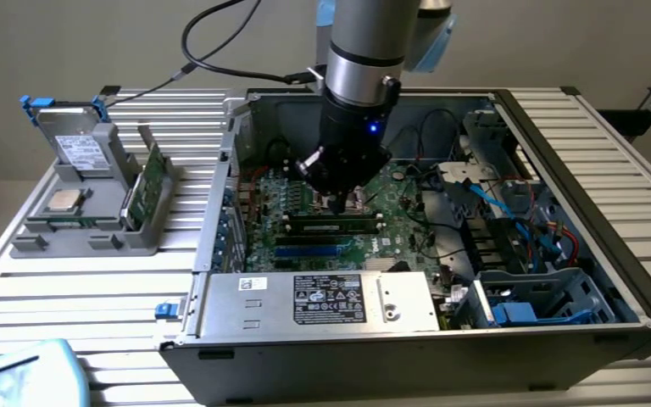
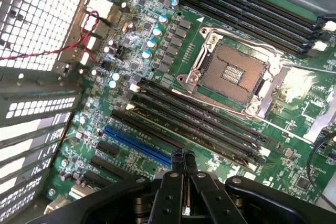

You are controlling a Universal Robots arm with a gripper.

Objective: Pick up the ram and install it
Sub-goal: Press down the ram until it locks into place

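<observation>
The ram [image 1: 145,182], a narrow green board, sits in a long memory slot on the motherboard; another green card stands on edge in a grey holder [image 1: 88,242] on the table at the exterior view's left, outside the computer case. My gripper [image 1: 335,203] hangs inside the open case, close to the ram and just above the green motherboard [image 1: 399,199]. In the wrist view the gripper [image 2: 182,156] is shut, fingertips pressed together with nothing between them. Just beyond its tips on the motherboard [image 2: 152,30] run the long black memory slots [image 2: 199,124].
A silver processor chip [image 1: 65,201] and a hard drive [image 1: 77,148] also sit on the holder. Inside the case are the open processor socket [image 2: 233,72], a blue slot [image 2: 136,145], the power supply [image 1: 319,301], blue and black cables [image 1: 507,212] and a perforated metal wall [image 2: 37,14].
</observation>
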